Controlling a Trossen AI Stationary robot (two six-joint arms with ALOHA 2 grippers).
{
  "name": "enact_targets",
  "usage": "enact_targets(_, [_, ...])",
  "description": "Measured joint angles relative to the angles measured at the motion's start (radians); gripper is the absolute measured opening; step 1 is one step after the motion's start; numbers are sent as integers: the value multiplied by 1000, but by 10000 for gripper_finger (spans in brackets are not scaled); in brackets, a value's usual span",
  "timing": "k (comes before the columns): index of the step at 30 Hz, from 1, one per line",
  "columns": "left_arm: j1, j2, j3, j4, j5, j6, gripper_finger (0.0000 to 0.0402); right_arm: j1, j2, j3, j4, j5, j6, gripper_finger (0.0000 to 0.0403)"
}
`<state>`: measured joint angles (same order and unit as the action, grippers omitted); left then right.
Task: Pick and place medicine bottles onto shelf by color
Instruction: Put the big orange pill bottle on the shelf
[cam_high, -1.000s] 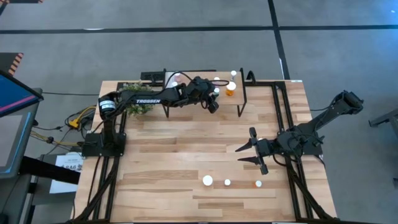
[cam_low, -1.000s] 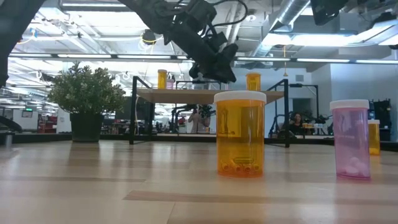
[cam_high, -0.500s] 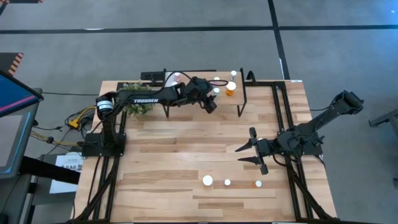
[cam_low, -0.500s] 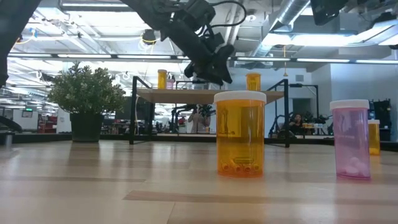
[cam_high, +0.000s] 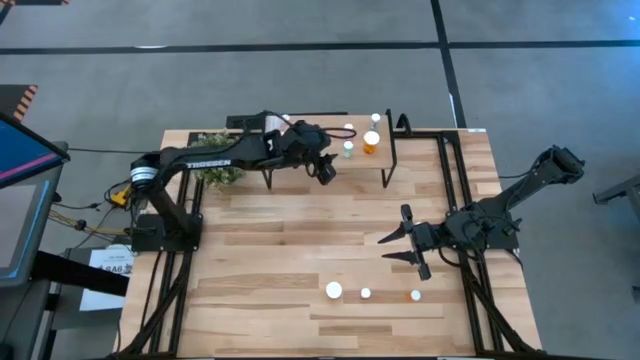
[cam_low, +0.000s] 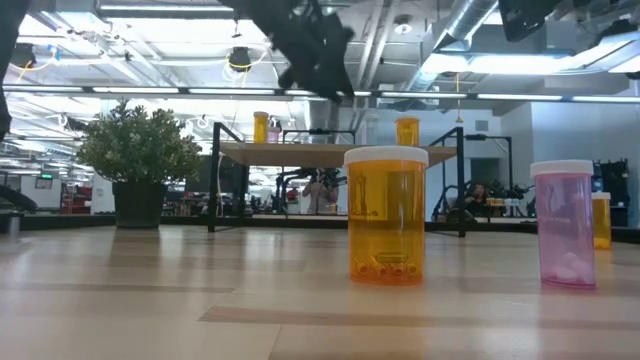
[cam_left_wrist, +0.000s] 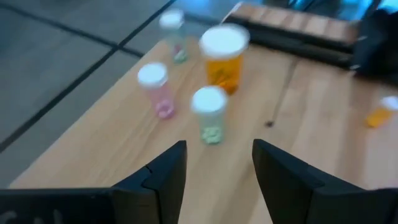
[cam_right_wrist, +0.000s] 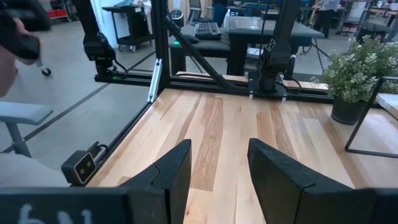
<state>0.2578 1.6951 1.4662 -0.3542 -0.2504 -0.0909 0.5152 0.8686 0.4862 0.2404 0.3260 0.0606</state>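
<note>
On the shelf (cam_high: 365, 160) stand several medicine bottles (cam_left_wrist: 224, 57).

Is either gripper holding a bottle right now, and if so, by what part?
Nothing is held. The left gripper is open and empty above the shelf; the right gripper is open and empty over the table.

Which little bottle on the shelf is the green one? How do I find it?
Find the raised shelf at the table's far edge. Four white-capped bottles stand near its right end. The green bottle sits nearest the left end effector, beside a pink bottle and a wider orange bottle.
</note>
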Motion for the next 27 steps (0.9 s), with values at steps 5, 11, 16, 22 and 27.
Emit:
enact_targets(5, [-93,-81,0,4,-5,20,171,1,1,0,0,-14,55,180])
enact_targets(11, [-259,-146,0,4,-118,65,171,1,1,0,0,-15,132,179])
enact_targets(16, [-391,-161,-46,57,-169,138,171,2,1,0,0,-14,160,182])
enact_targets(22, [-449,-167,-185,203,-126,107,171,4,1,0,-1,-14,186,178])
enact_targets(27, [-480,-168,-308,419,-25,98,171,8,1,0,0,-13,201,177])
